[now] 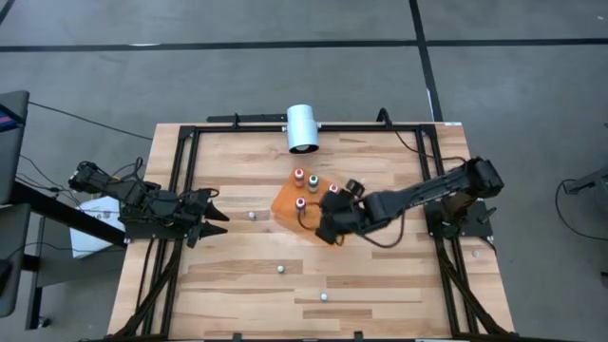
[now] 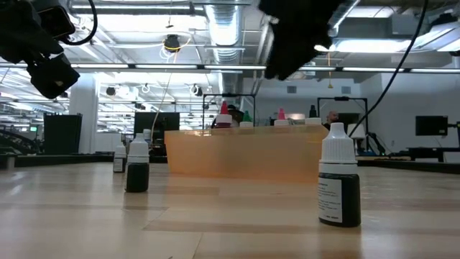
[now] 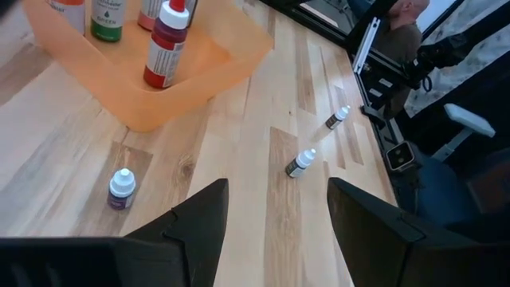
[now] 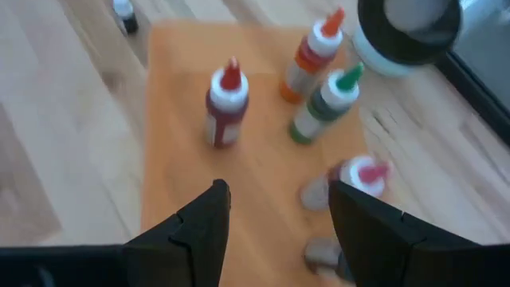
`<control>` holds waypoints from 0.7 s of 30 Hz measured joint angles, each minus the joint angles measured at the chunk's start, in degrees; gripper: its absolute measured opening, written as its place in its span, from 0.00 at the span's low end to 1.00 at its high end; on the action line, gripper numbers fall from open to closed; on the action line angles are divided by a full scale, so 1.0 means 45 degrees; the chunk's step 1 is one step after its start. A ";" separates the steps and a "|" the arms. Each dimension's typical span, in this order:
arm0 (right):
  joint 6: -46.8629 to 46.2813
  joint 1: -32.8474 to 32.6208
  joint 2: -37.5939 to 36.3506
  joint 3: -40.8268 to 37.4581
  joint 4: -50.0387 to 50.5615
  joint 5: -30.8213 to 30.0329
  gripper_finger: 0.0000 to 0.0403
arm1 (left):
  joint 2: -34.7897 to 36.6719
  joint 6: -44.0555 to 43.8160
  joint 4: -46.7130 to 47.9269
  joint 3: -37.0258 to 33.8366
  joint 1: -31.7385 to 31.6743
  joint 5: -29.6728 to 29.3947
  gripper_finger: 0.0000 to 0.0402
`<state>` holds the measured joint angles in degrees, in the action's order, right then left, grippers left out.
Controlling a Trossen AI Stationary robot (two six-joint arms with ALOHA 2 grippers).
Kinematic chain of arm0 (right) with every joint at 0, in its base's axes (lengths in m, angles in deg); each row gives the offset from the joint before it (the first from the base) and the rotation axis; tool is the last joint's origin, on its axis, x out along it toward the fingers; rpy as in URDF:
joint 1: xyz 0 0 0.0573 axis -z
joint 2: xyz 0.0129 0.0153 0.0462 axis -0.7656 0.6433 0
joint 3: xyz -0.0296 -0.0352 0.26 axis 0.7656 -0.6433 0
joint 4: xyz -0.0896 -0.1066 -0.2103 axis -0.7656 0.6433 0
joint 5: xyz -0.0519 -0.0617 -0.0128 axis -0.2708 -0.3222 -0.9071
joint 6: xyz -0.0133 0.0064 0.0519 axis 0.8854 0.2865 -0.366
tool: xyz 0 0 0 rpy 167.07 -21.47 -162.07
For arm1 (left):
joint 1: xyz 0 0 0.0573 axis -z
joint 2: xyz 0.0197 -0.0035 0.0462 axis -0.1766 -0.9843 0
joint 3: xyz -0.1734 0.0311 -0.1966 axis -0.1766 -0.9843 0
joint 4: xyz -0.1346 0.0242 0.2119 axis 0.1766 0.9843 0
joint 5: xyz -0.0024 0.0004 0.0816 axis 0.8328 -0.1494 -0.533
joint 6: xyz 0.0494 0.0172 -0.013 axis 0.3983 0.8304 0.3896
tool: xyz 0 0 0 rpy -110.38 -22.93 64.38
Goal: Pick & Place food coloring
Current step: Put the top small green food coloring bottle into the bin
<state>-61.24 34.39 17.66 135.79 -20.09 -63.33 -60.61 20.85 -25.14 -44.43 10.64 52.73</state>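
Observation:
Several food coloring bottles stand upright on an orange tray (image 1: 290,204) at mid-table: red top (image 4: 225,104), orange top (image 4: 315,56), green top (image 4: 327,104), pink top (image 4: 358,179). My right gripper (image 4: 279,231) hangs open above the tray's near right corner (image 1: 326,231), with nothing between its fingers. Three tiny dark bottles with white caps stand on the bare wood (image 1: 252,216) (image 1: 282,269) (image 1: 324,296). My left gripper (image 1: 214,211) waits open at the table's left edge, pointing toward them (image 3: 275,231).
A large white cylinder (image 1: 302,128) lies at the far edge behind the tray. A black frame (image 1: 180,180) runs along the table's sides. Bare wood lies between the tray and the near edge, broken only by the loose small bottles (image 2: 339,183) (image 2: 136,167).

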 joint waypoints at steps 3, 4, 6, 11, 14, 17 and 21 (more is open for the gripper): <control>-0.1060 -0.0664 -0.0527 -0.0510 0.0037 -0.0503 0.50 | 0.0000 -0.0328 -0.0028 0.0000 -0.0003 -0.0003 0.51; -0.1485 -0.0895 -0.0784 -0.0778 0.0146 -0.0688 0.50 | -0.0005 -0.0360 -0.0040 0.0000 -0.0003 -0.0003 0.51; -0.2351 -0.1360 -0.1196 -0.1280 0.0418 -0.1078 0.50 | 0.0000 -0.0365 -0.0139 0.0000 -0.0003 -0.0003 0.51; -0.4779 -0.2580 -0.2784 -0.2659 0.1258 -0.2178 0.50 | 0.0000 -0.0151 -0.0655 0.0000 -0.0003 0.0002 0.51; -0.6006 -0.3243 -0.3810 -0.3617 0.1692 -0.2576 0.50 | 0.0000 0.0044 -0.1044 0.0000 -0.0003 -0.0002 0.51; -0.7274 -0.3617 -0.4928 -0.4460 0.2266 -0.2870 0.50 | 0.0000 0.0050 -0.1169 0.0000 0.0001 -0.0003 0.51; -0.8076 -0.3395 -0.6185 -0.5189 0.2863 -0.2829 0.50 | -0.0078 0.0037 -0.1488 0.0000 -0.0001 -0.0093 0.51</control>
<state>-97.58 19.11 -10.18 112.44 -7.21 -76.06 -60.96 21.01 -31.83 -44.43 10.64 52.31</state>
